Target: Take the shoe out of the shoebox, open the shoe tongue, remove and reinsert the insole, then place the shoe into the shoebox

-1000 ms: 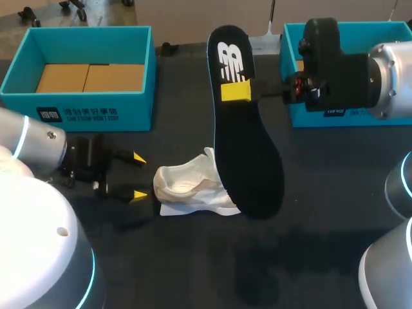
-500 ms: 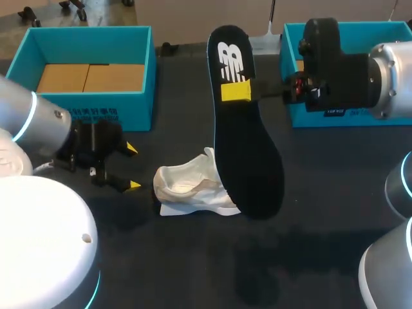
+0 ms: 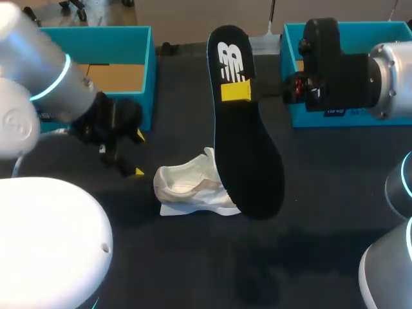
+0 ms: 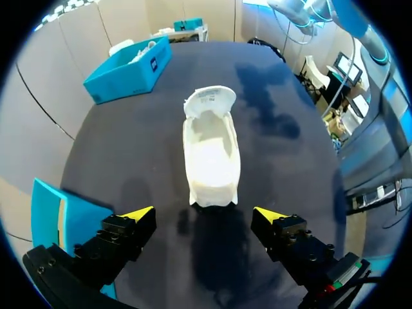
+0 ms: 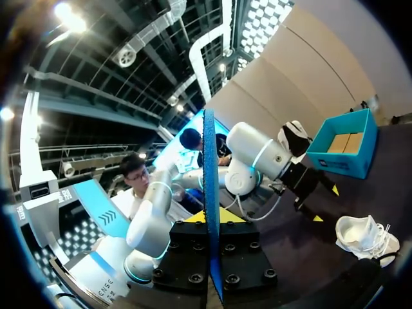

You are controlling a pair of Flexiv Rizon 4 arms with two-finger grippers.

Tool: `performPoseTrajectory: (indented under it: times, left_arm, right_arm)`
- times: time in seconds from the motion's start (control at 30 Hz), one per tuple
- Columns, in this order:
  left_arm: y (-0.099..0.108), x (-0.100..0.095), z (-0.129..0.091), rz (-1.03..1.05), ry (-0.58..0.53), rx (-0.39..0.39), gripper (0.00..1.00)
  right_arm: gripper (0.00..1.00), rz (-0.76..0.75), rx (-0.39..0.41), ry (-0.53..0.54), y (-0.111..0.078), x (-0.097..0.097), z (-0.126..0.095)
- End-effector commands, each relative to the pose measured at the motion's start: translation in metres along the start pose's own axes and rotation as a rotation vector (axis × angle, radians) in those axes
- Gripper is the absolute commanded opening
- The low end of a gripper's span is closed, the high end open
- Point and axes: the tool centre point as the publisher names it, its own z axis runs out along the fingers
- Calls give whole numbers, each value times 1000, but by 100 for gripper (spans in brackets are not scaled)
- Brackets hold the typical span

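Dark table (image 3: 322, 193), crumpled white shoe (image 3: 193, 187); flat black insole (image 3: 248, 148) clamped in right gripper (image 3: 235, 91), left gripper (image 3: 138, 153) released.

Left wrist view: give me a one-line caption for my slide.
Left gripper, jaws open, poised just short of the white shoe lying on the dark table, a teal shoebox beyond.

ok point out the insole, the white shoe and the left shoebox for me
insole (image 3: 248, 154), head view, middle of its black face
white shoe (image 4: 211, 154), left wrist view, middle of the shoe
left shoebox (image 3: 96, 45), head view, inside of its back wall
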Motion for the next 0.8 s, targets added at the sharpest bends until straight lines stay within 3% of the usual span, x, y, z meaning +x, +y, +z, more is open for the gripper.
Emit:
performPoseTrajectory:
  times: [0.03,0.43,0.6,0.8]
  left_arm:
    - [-3,0,-2,-1,0,-220,100]
    - [-3,0,-2,-1,0,-220,100]
    - [-22,10,6,-26,-80,-294,100]
    - [-43,10,22,-53,-92,-287,100]
  right_arm:
    - [0,1,-1,0,0,-1,4]
    - [0,1,-1,0,0,-1,4]
    - [0,1,-1,0,0,-1,4]
    - [0,1,-1,0,0,-1,4]
